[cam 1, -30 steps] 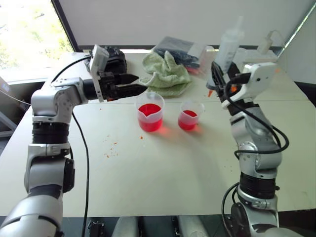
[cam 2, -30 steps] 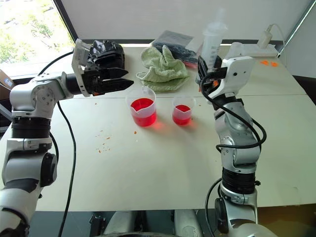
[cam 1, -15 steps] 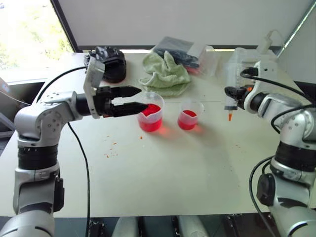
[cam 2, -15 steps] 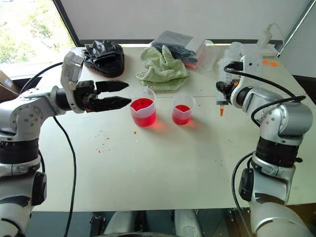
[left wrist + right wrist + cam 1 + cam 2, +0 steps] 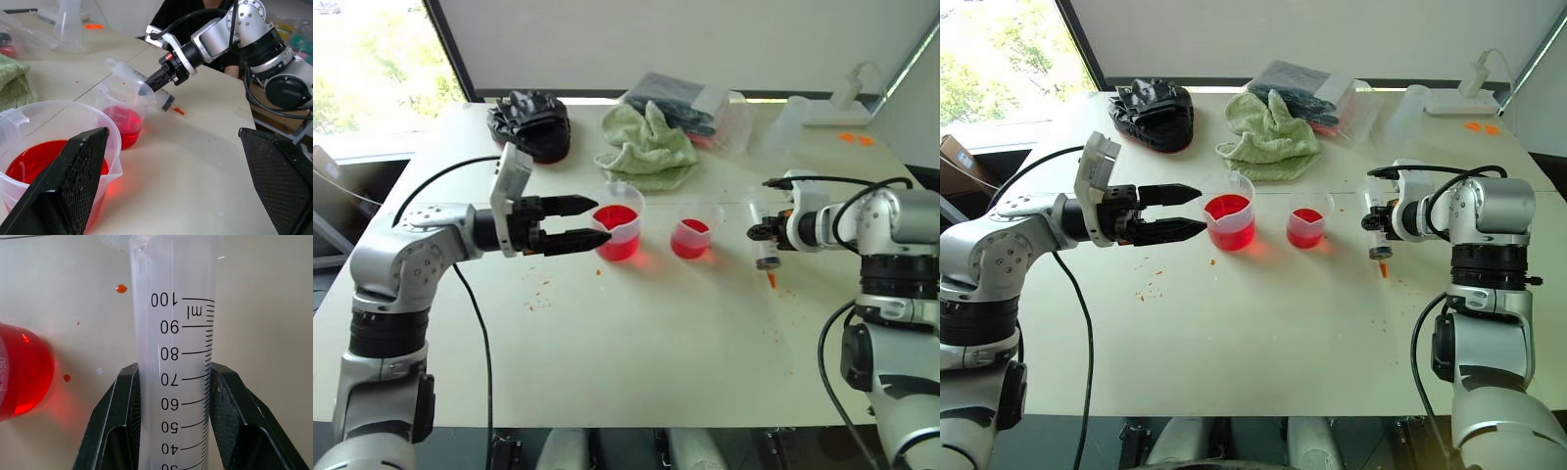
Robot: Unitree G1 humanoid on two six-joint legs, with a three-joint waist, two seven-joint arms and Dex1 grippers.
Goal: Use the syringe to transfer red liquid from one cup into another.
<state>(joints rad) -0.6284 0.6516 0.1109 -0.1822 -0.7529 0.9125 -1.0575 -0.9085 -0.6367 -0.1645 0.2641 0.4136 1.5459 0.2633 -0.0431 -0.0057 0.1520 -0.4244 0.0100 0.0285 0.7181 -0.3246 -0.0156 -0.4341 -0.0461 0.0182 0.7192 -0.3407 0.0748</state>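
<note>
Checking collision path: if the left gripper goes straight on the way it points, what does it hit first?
Probably the spouted beaker of red liquid: the open left gripper points level at its side, fingertips just short of it. Depth is unclear.

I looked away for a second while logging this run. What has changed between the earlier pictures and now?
The right pincer, still shut on the syringe, lowered it, still tip-down, from higher up beside the cups to just above the table, right of the smaller cup. The left pincer, still open and empty, drew back and lower beside the spouted beaker. Both cups, their red liquid and the green towel stayed put.
</note>
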